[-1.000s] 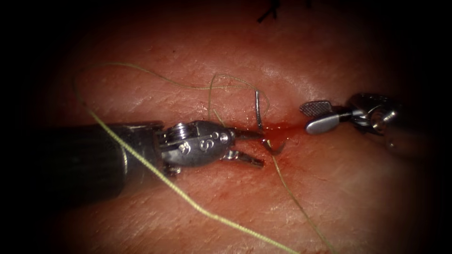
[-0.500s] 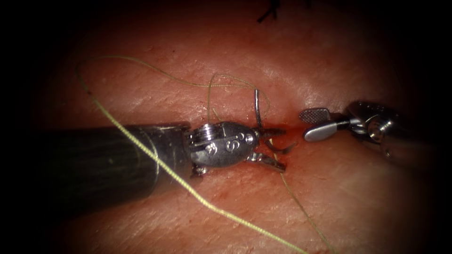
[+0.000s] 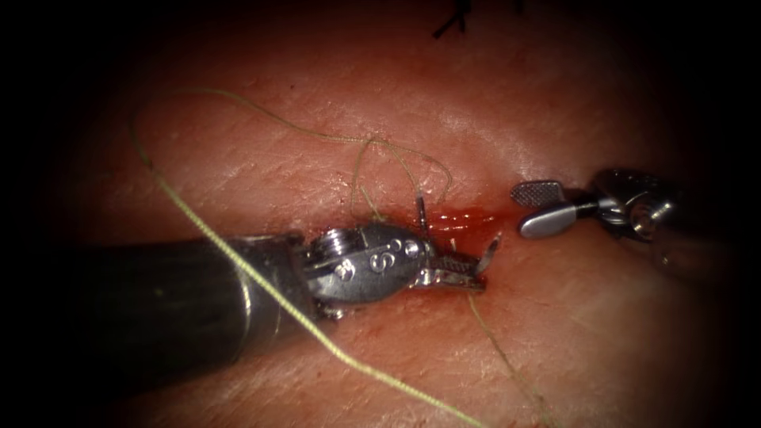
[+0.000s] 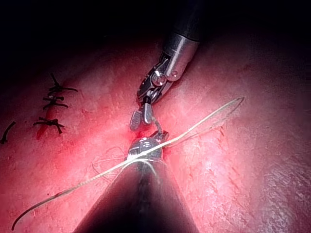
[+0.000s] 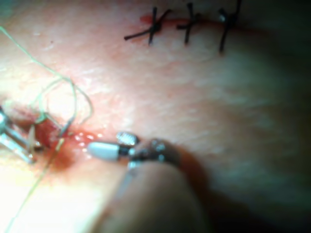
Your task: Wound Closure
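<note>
Now your left tool (image 3: pixel 464 268) has its two jaws pinched together on the needle (image 3: pixel 485 252), close to its sharp end. That end sticks up just past the jaw tips. The needle's other end (image 3: pixel 421 208) pokes up behind the tool's wrist, so the middle of the curve sits down in the tissue (image 3: pixel 333 158) at the cut (image 3: pixel 468 218), in the red fluid (image 3: pixel 464 215). Your right tool (image 3: pixel 543 208) hangs a little way off, across the cut, with its jaws spread apart and nothing in them. The thread (image 3: pixel 261 285) loops away from the needle's back end and lies across your left tool's shaft.
</note>
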`<state>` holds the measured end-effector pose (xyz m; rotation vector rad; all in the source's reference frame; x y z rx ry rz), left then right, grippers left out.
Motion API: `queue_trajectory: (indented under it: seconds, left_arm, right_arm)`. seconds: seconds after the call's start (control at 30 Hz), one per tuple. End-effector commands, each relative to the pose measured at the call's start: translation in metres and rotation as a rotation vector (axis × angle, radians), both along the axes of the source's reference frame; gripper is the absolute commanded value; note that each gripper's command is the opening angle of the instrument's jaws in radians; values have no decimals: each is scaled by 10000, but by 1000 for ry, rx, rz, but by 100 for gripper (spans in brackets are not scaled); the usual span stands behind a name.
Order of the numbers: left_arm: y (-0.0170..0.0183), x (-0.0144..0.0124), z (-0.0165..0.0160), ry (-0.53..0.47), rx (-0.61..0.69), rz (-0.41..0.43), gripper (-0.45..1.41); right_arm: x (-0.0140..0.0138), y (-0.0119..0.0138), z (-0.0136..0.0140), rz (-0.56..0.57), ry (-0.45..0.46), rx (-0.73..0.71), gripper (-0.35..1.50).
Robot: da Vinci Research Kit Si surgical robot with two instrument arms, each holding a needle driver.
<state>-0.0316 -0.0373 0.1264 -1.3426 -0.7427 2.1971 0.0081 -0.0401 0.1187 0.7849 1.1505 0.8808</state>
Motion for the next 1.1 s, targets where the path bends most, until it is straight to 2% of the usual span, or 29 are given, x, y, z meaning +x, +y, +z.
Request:
queue_trajectory:
  seconds: [0.03, 0.13, 0.17, 0.27, 0.57, 0.7, 0.77, 1.0, 1.03, 1.1]
  left_arm:
    - [-1, -6, 0, -17, 13, -2, -45]
    - [-3, -9, -22, -70, 49, -21, -45]
    - [-3, -8, -39, -101, 75, -25, -45]
    - [-2, -7, -54, -123, 94, -31, -45]
    - [-1, 3, -129, -209, 144, -17, -45]
    - [11, 9, -159, -245, 35, 13, -45]
    - [23, 13, -171, -222, -35, 20, -45]
    - [77, 32, -176, -103, -255, 24, -45]
    - [97, 39, -177, -80, -292, 18, -45]
    - [105, 42, -178, -75, -307, 19, -45]
  right_arm:
    - [7, 3, 6, 1, 3, -2, 133]
    - [8, 2, 6, 2, 2, -3, 133]
    - [9, 2, 7, 2, 2, -3, 133]
    - [9, 1, 7, 2, 2, -3, 131]
    - [11, -1, 6, 4, 1, -4, 131]
    - [13, -2, 6, 1, 3, -15, 131]
    - [14, -3, 5, -4, 7, -50, 131]
    - [17, -5, 3, -25, 23, -194, 135]
    - [17, -4, 1, -35, 30, -255, 135]
    - [17, -4, -1, -41, 34, -276, 135]
